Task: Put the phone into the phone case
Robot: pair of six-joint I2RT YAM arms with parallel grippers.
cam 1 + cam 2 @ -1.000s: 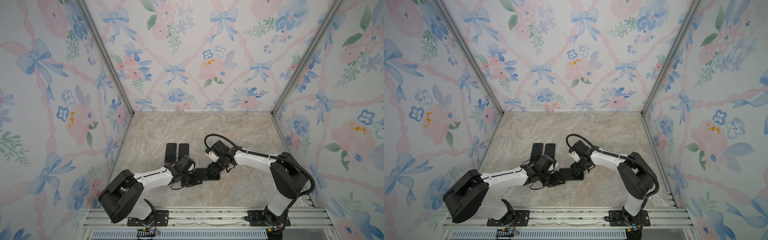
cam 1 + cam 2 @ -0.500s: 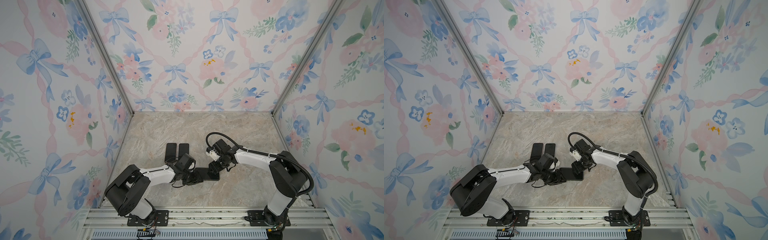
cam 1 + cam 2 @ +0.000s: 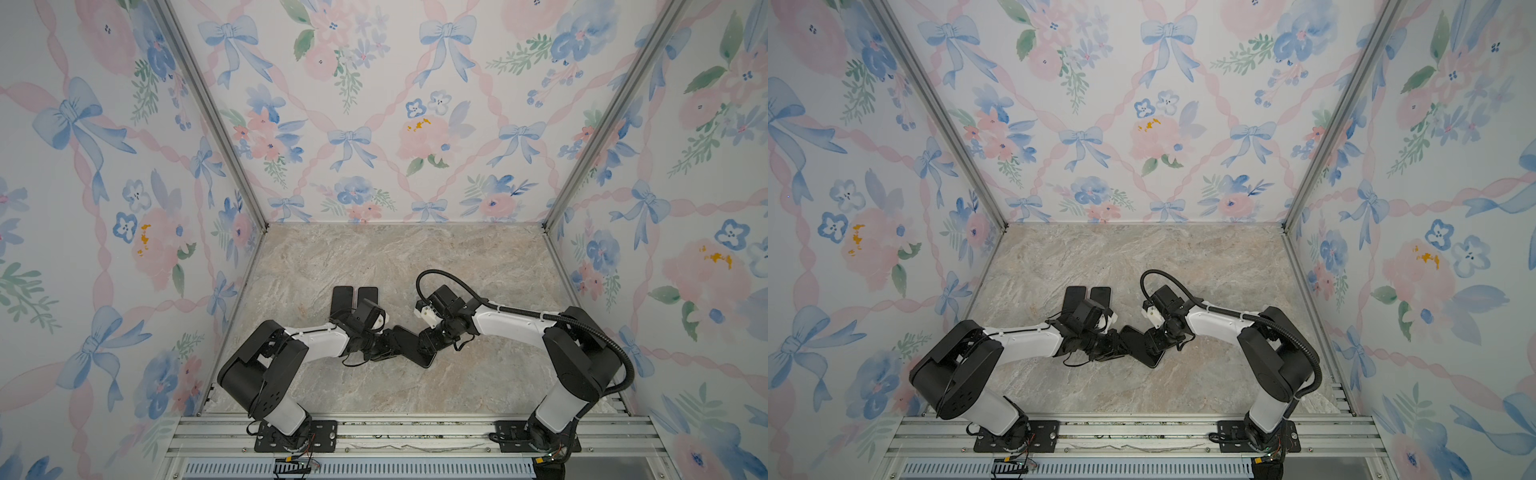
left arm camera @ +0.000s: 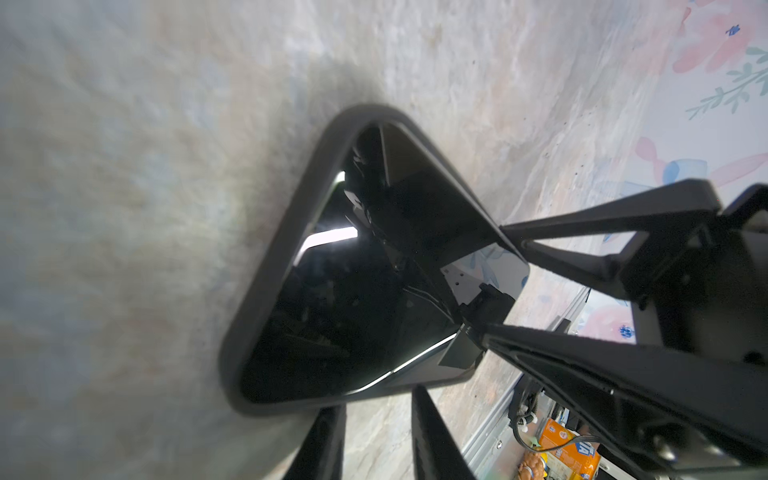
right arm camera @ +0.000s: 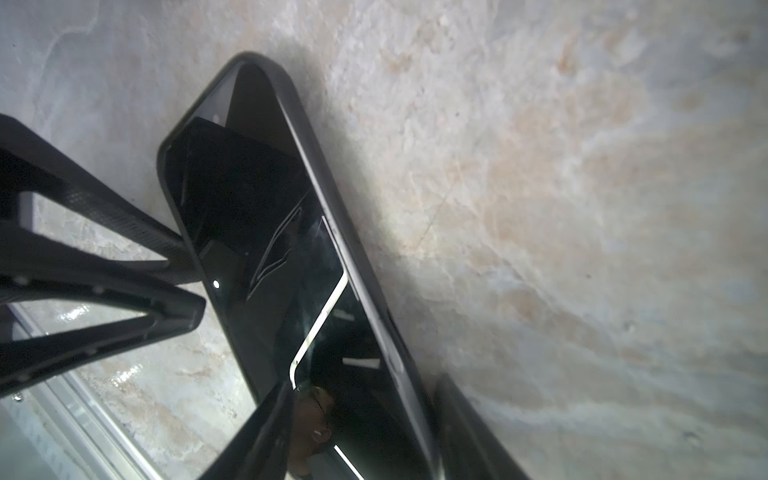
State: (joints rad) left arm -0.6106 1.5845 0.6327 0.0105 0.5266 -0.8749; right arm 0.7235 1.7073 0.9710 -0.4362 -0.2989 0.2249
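Note:
The phone [image 3: 409, 347] [image 3: 1138, 347] lies flat on the marble table between both arms. Up close its glossy screen [image 4: 353, 311] [image 5: 249, 216] sits inside the matte dark phone case [image 4: 291, 232] [image 5: 365, 257]. Near one corner a grey strip of the case's inside shows beside the phone's edge. My left gripper [image 3: 384, 347] [image 4: 376, 411] is open by a narrow gap, its tips against the case's long side, holding nothing. My right gripper [image 3: 426, 343] [image 5: 365, 386] is open astride the phone's end, one finger over the screen and one outside the case rim.
Two black slabs [image 3: 353, 297] [image 3: 1086, 297] lie side by side just behind the left wrist. Floral walls close in three sides. A metal rail [image 3: 415, 432] runs along the front edge. An orange box [image 4: 569, 453] shows beyond the rail.
The jaws of both grippers have narrowed. The left arm's elbow has swung in toward the middle, and the phone has turned to a diagonal on the table.

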